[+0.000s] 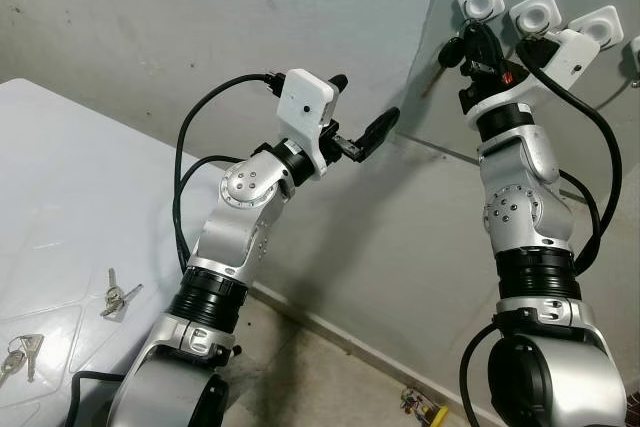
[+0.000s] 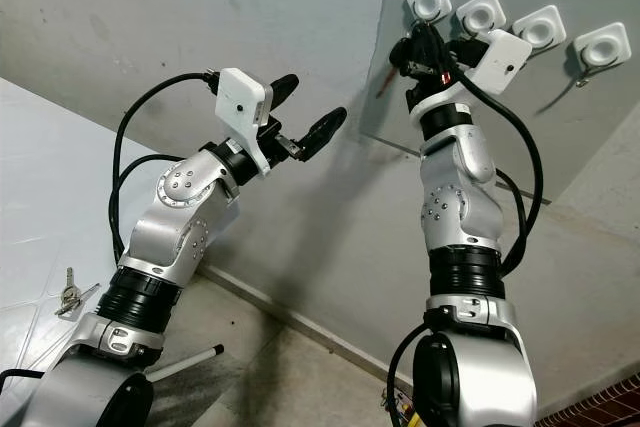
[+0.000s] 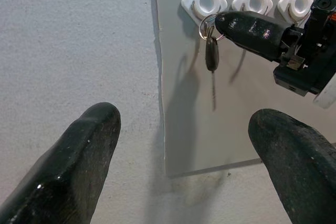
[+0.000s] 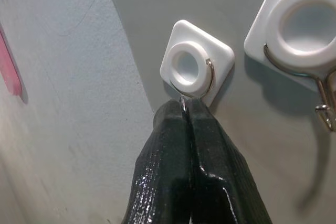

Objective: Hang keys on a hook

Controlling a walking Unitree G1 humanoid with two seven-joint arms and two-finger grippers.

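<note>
A grey wall panel point(image 1: 440, 97) carries a row of white square hooks. My right gripper point(image 4: 184, 109) is raised to the leftmost hook point(image 4: 195, 66) and is shut on the key ring point(image 3: 206, 23), right at the hook's wire. A black-headed key point(image 3: 211, 53) dangles from the ring below the hook. The left gripper point(image 1: 366, 99) is held up in mid-air to the left of the panel, open and with nothing in it, its fingers point(image 3: 79, 156) pointing toward the hooks.
Two more sets of keys point(image 1: 118, 295) point(image 1: 22, 352) lie on the white table point(image 1: 60, 197) at the lower left. More white hooks point(image 1: 535, 15) point(image 1: 598, 27) run to the right of the first. A white stick point(image 2: 185, 362) lies on the floor.
</note>
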